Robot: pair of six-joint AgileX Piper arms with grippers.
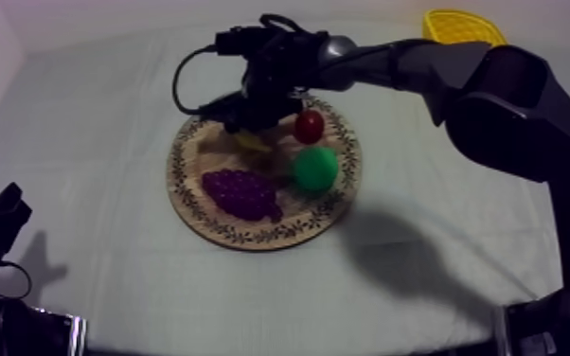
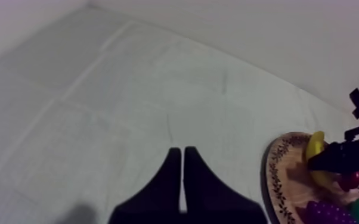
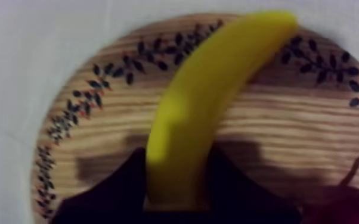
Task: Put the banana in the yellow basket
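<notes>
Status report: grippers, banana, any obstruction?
Right gripper part open around yellow toy banana at round wooden board. Left gripper shut, parked over cloth. Small red fruit, round green fruit close beside grasp.

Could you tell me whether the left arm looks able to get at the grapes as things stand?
Probably yes. The grapes lie on the board's side nearest the left pincer, with bare cloth between, and the right pincer is around the banana at the board's far side. Reach itself is uncertain.

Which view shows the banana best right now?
Right wrist view: the banana is close, the right gripper part open around it over the wooden board. Top view: a yellow sliver under the gripper. Left wrist view: small, far off.
</notes>
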